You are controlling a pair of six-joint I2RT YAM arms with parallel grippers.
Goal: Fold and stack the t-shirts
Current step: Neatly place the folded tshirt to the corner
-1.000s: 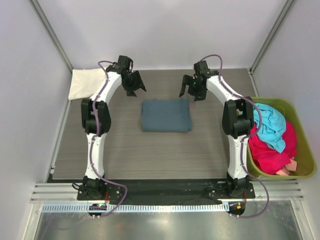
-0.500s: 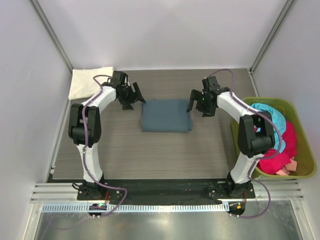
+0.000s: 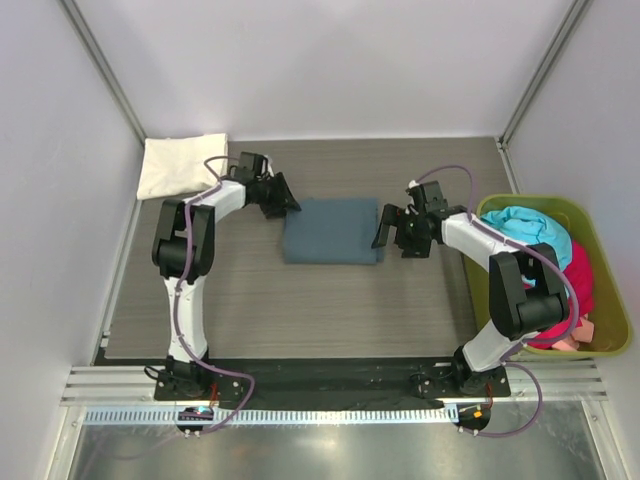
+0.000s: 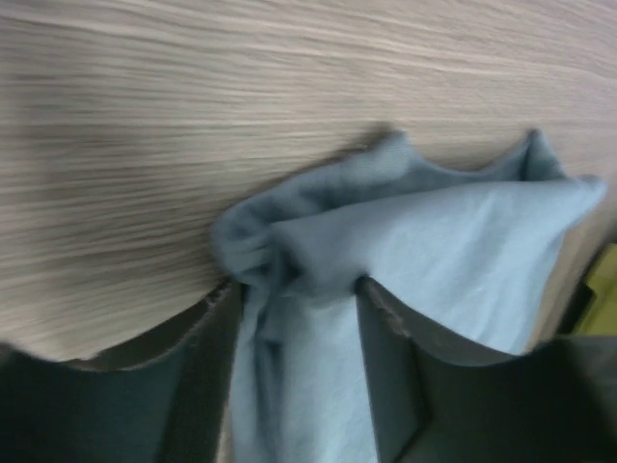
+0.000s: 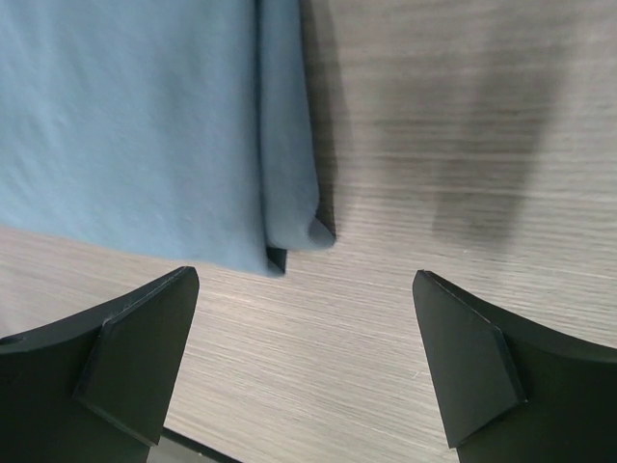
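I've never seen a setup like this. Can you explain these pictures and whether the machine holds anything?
Two white robot arms are bolted to a grey wood-grain table, each ending in a two-finger claw. The wide picture looks down from above; the other two come from wrist cameras. A folded dark slate-blue t-shirt lies in the middle, a folded cream-white t-shirt in the far left corner; an olive-green plastic bin on the right holds a turquoise shirt and a pink-red shirt. The left claw has the blue shirt's corner between its fingers; how firmly is unclear. The right claw is open beside it, holding nothing.
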